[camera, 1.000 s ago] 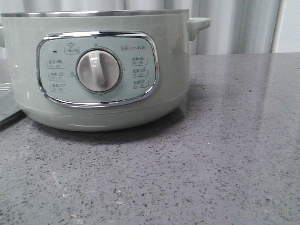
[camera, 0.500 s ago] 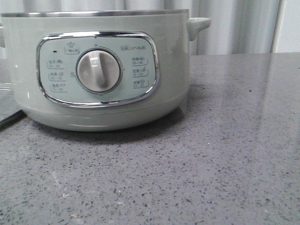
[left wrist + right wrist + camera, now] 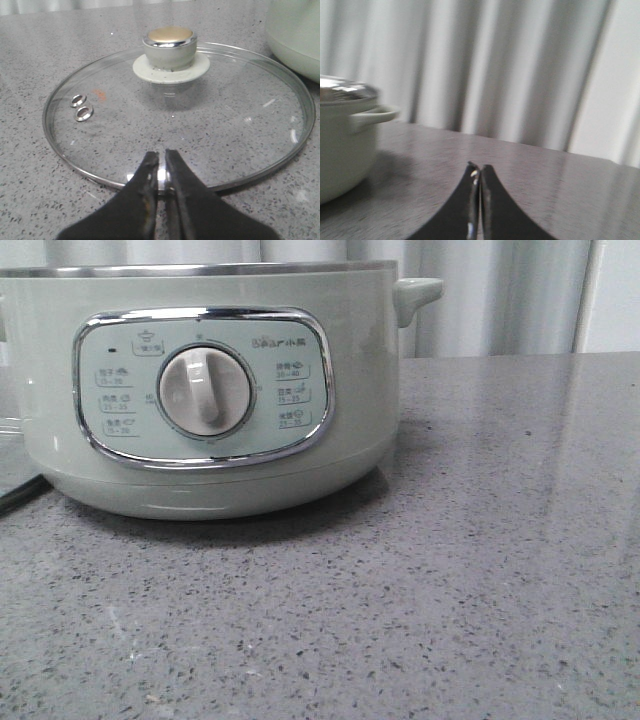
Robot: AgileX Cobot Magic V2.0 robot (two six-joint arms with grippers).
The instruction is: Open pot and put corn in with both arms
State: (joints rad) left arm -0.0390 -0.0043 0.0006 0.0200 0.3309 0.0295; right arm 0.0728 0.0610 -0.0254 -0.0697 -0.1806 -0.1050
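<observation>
Lid off and lying flat on the counter, corn nowhere in view.

Ahead of the left gripper (image 3: 160,162): glass lid (image 3: 177,112), knob up, near rim just under the fingertips; jaws drawn almost together with only a thin slit between, holding nothing. Right gripper (image 3: 479,172) likewise closed to a hairline and empty, hanging above bare grey countertop (image 3: 480,580), with the sage-green pot (image 3: 200,390) off to its left side. Compared with half a second ago, pot sits slightly further left in the front view, hinting at a small nudge or camera shift. Judged: opening done; corn, unseen in any view, not yet fetched.
</observation>
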